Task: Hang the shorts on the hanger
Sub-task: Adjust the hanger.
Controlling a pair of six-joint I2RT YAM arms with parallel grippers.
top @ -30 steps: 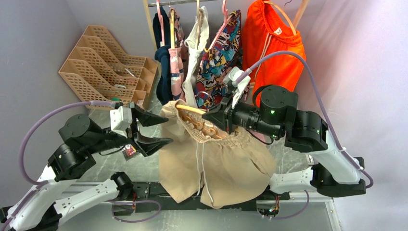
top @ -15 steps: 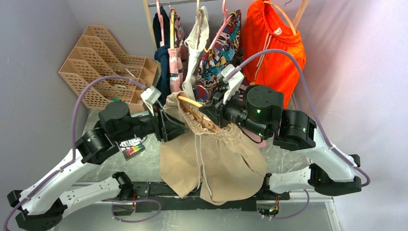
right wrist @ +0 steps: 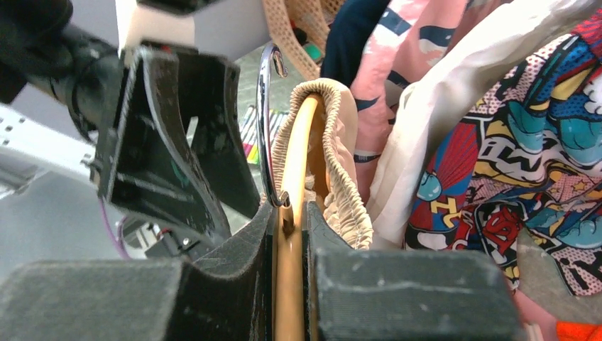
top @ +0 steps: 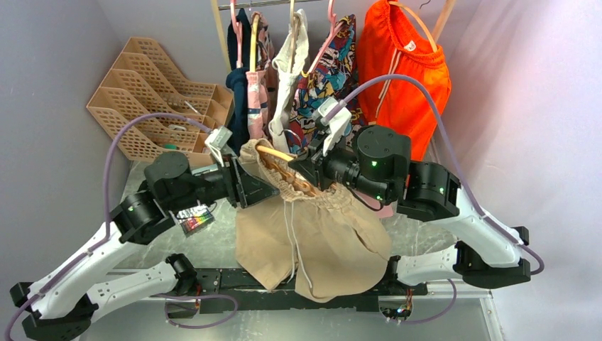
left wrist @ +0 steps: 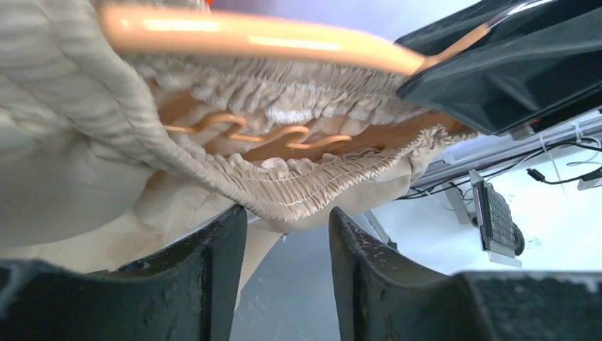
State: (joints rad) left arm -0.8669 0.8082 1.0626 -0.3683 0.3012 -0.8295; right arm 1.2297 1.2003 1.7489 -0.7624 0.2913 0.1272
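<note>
Our right hand [right wrist: 289,213] clamps the hanger [right wrist: 294,149], but with our left hand [left wrist: 286,220] parted below the waistband [left wrist: 298,192], we risk the shorts [top: 312,227] sliding off.

The shorts [top: 312,234] hang above the desk [top: 213,241], with the hanger [top: 278,156] inside their waistband. The right gripper [top: 302,168] reaches in from the shorts' right and holds the hanger at its hook. The left gripper [top: 264,190] is just left of the shorts, its tips at the waistband's edge. Behind the shorts, clothes [top: 323,71] hang on a rail [top: 263,4]. Trays [top: 152,99] stand behind and left of the shorts.
</note>
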